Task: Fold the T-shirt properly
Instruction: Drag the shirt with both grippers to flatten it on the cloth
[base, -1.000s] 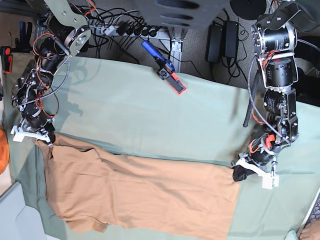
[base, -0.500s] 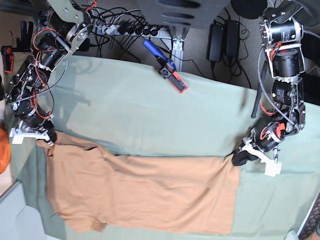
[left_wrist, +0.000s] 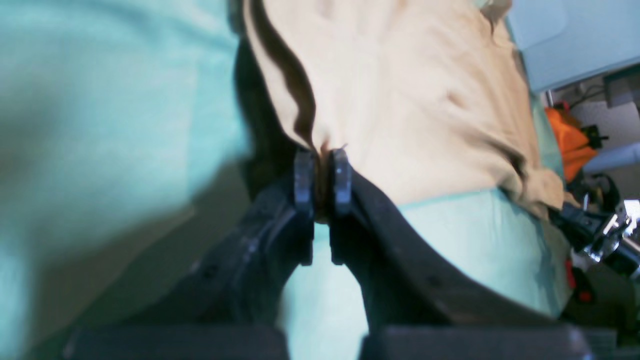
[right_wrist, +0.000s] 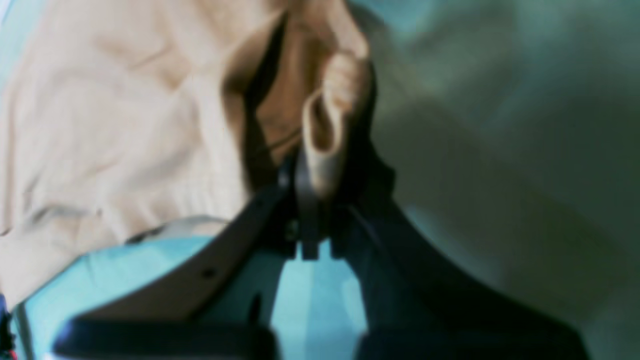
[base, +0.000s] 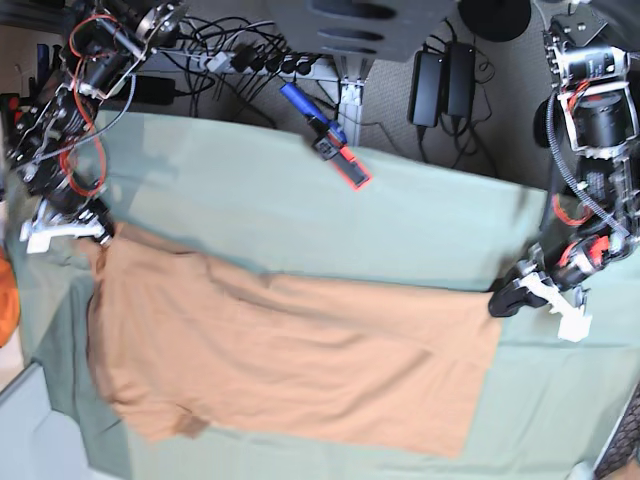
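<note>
T-shirt (base: 290, 355): long axis spans the tabletop (base: 300, 220) between left pincer (left_wrist: 320, 172) and right pincer (right_wrist: 320, 200), each pinching one far-edge end.

Sage-green tablecloth (base: 300, 220) on table; blue-red tool (base: 328, 136) at far edge.

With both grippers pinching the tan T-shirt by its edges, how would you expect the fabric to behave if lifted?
Likely floppy: the T-shirt bunches into folds where the left gripper pinches it. Probably sags between grips, since it lies rippled on the tablecloth. The right gripper holds a rolled edge that might slip.
</note>
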